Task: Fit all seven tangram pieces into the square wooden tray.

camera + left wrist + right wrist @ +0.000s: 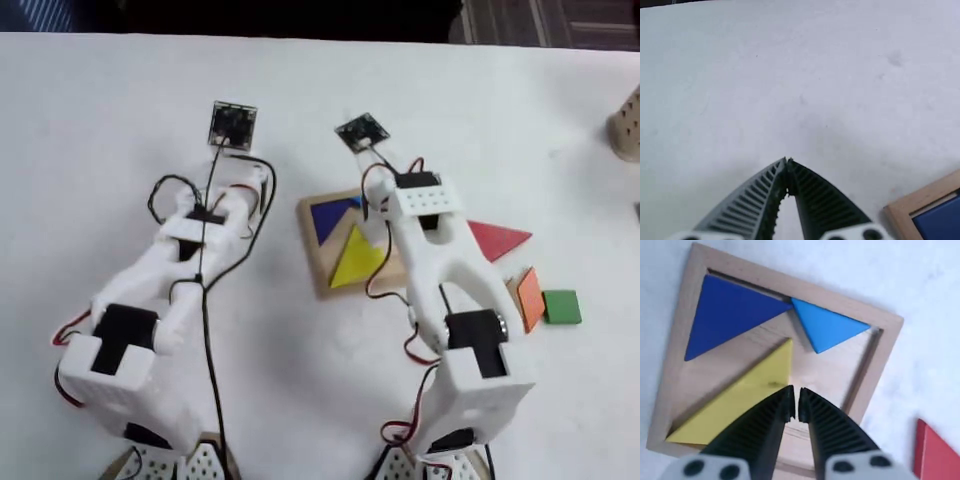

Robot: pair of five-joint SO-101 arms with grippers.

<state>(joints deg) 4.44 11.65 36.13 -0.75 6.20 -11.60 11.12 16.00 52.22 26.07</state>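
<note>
Found the right gripper (794, 402) pinched nearly together on nothing, above the yellow triangle (747, 395) in the wooden tray (690, 285). Saw a dark blue triangle (727, 312) and a light blue triangle (827, 327) farther in. Noted a red triangle (497, 240), an orange piece (529, 298) and a green square (561, 306) loose beside the tray. Found the left gripper (786, 172) closed, empty, over the bare table (790, 75).
</note>
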